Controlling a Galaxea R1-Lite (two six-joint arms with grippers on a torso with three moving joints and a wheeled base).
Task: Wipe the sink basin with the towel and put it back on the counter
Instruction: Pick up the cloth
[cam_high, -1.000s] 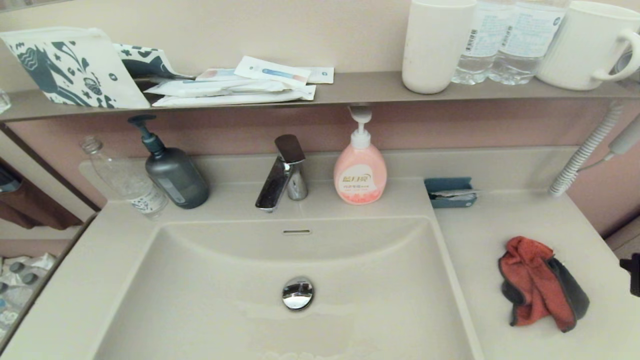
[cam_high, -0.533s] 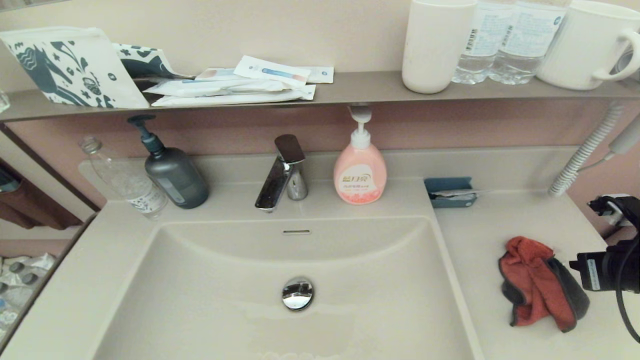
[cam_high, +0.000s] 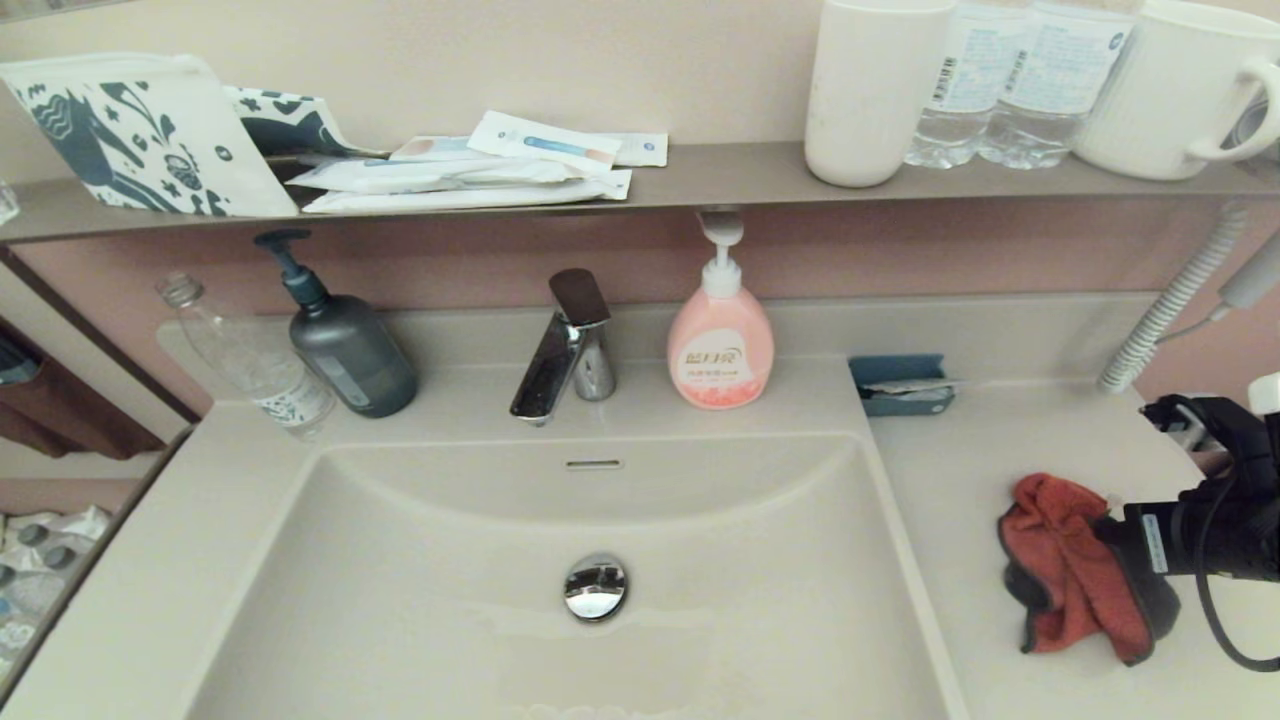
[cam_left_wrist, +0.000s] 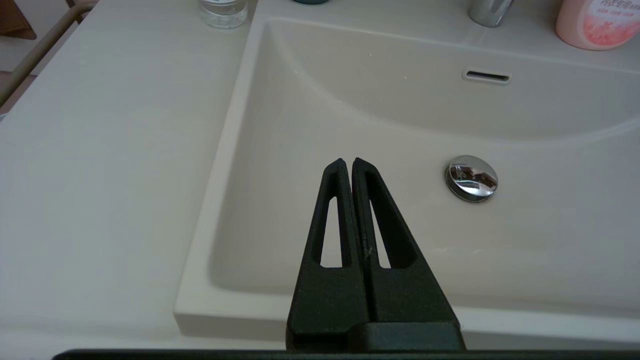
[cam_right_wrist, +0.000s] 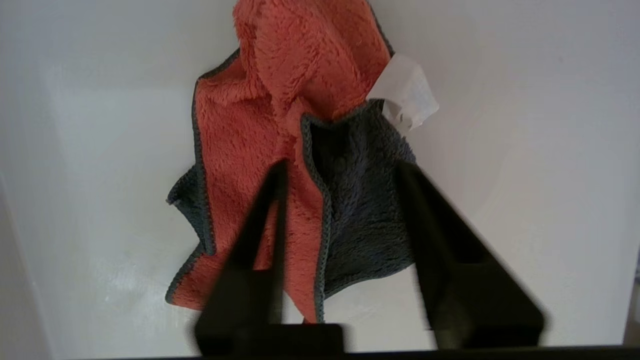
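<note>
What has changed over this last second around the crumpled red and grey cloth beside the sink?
The right gripper has come in from the right edge, fingers open, and now hangs over the red-orange and dark grey microfibre towel. It grips nothing yet. The towel lies unmoved on the beige counter.

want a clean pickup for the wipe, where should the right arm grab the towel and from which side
Grip the towel at the raised fold where its red-orange and dark grey faces meet, coming straight down from above. It lies crumpled on the counter, so that ridge gives cloth to pinch. The right gripper is above it, jaws open astride that seam.
</note>
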